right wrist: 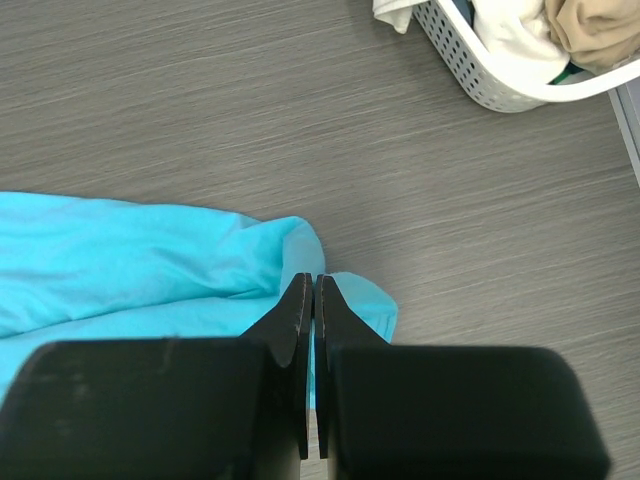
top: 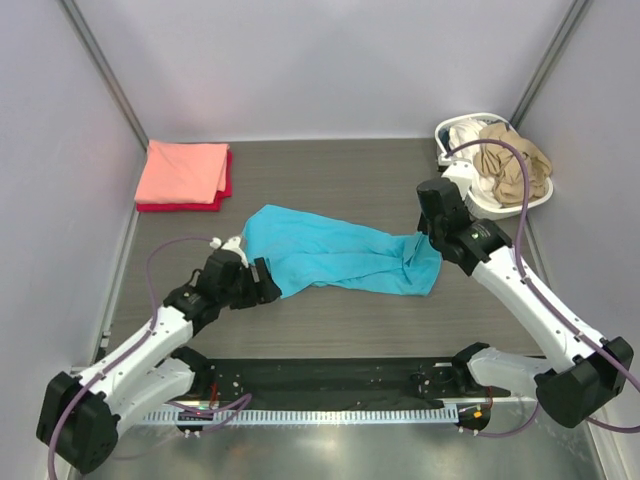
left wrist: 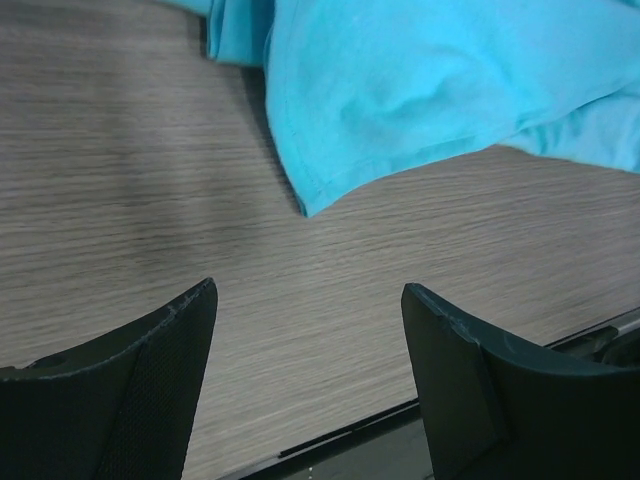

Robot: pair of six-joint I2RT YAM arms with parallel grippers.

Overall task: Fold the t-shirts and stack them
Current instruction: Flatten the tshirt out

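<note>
A bright turquoise t-shirt [top: 330, 255] lies crumpled and stretched across the middle of the table; it also shows in the left wrist view [left wrist: 420, 90] and the right wrist view [right wrist: 130, 260]. My left gripper [top: 266, 283] is open and empty, low over the bare table just short of the shirt's near-left corner [left wrist: 305, 205]. My right gripper [top: 432, 240] is shut on the shirt's right end, with cloth bunched at its tips [right wrist: 314, 280]. A folded salmon-pink shirt [top: 183, 170] lies on a folded red one [top: 180, 207] at the back left.
A white plastic basket [top: 455, 125] at the back right holds a tan shirt [top: 510, 160] and a white one [top: 465, 135]; it also shows in the right wrist view [right wrist: 480, 85]. A black strip [top: 330, 380] runs along the near edge between the arm bases.
</note>
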